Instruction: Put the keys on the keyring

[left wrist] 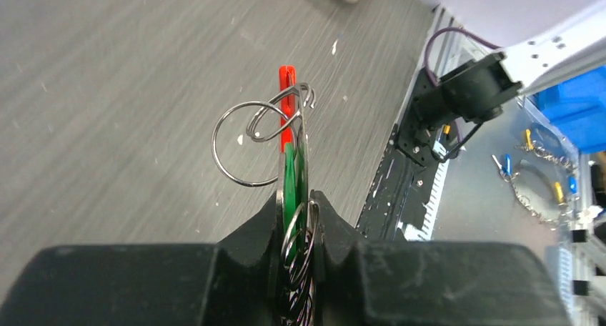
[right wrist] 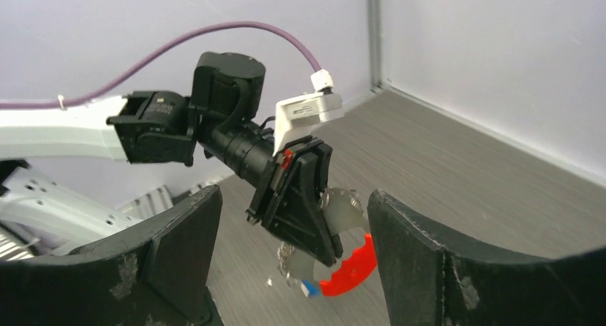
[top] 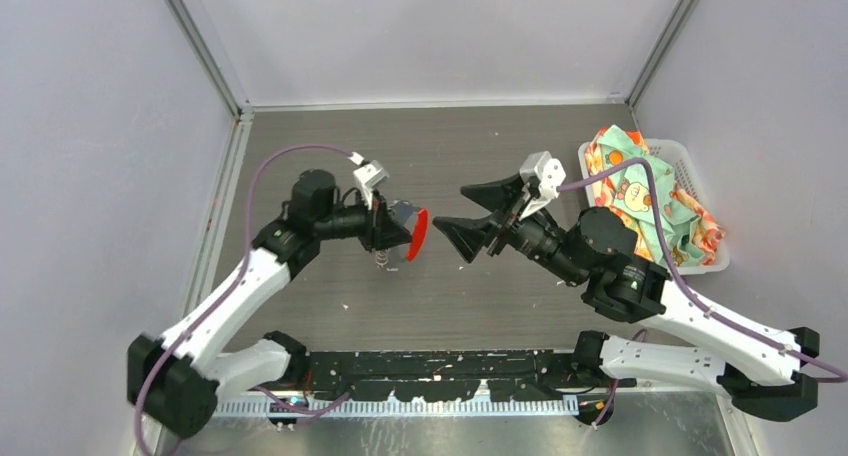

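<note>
Grey wood-grain table (top: pixel 450 306) boxed in by pale lavender walls (top: pixel 430 36), with a white basket (top: pixel 700 266) of patterned cloth (top: pixel 640 191) behind and to the outer side of the right gripper (top: pixel 452 207). Both arms lifted clear of the table and bent inward from their bases, wrists turned toward each other, with the left gripper (top: pixel 392 234) and the right nose to nose, near but apart. Left jaws drawn almost together, pinched on the keyring (top: pixel 421 232), its red loop jutting past the fingertips toward the right gripper. Right jaws spread wide, holding nothing. From the left wrist alone: the clamp close up, left gripper (left wrist: pixel 295 215) closed on a stack of silver wire rings (left wrist: pixel 246 144) and a green-headed key (left wrist: pixel 291 190), the keyring's red loop (left wrist: pixel 286 90) standing straight out beyond them above the table. Also only there, off the table's near edge, a metal ledge (left wrist: pixel 479 219) strewn with spare chains and coloured keys (left wrist: pixel 532 197). From the right wrist alone: the right gripper (right wrist: pixel 289 219) framing the left gripper (right wrist: pixel 304 211) between its two wide-set fingers (right wrist: pixel 179 233), the keyring (right wrist: pixel 351 267) curving out below as a red arc, a pale translucent disc (right wrist: pixel 345 206) just above it and a small blue piece (right wrist: pixel 309 289) at the arc's end, too small to identify.
</note>
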You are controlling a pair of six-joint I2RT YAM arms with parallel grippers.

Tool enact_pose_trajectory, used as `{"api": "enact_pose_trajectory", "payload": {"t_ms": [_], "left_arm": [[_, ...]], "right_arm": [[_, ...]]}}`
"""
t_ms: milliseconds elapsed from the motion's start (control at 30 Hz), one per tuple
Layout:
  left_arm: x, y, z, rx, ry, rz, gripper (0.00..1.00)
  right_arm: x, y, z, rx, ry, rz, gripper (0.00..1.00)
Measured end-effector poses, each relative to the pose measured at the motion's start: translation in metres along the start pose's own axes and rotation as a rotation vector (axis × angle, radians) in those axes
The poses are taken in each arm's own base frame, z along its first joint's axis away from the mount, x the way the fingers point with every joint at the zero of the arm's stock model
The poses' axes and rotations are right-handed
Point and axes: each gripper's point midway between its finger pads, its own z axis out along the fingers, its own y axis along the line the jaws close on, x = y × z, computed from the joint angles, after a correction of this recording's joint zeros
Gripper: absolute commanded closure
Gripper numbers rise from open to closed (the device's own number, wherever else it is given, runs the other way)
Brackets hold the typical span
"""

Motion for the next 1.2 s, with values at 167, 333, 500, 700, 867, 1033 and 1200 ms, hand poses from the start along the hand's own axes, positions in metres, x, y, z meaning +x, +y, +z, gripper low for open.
{"api": "enact_pose_trajectory", "payload": {"t_ms": [167,333,500,700,867,1033,1200], "left_arm": [[0.048,0.043,0.037,-0.029,0.192,-0.200,1.00],[0.062,0.077,0.073,-0.041,0.332,-0.307,1.00],[0.060,0.122,0.115,-0.048,0.470,-0.357,0.99],[0.111,0.160,0.128,-0.117,0.649,-0.449,0.99],[0.134,0.159,0.120,-0.144,0.734,-0.536,0.99],[0.135,0.163,0.118,-0.184,0.744,-0.535,0.92],[0.137,0.174,0.112,-0.267,0.761,-0.471,0.50]], "right_arm": [[0.045,-0.032,-0.022,0.139,0.061,0.006,0.21],[0.086,-0.052,-0.038,0.226,0.113,0.017,0.21],[0.097,-0.063,-0.048,0.276,0.103,0.026,0.20],[0.096,-0.073,-0.056,0.326,0.069,0.039,0.19],[0.092,-0.077,-0.057,0.346,0.054,0.041,0.19],[0.100,-0.079,-0.050,0.354,0.076,0.038,0.19],[0.104,-0.079,-0.048,0.355,0.086,0.041,0.19]]}}
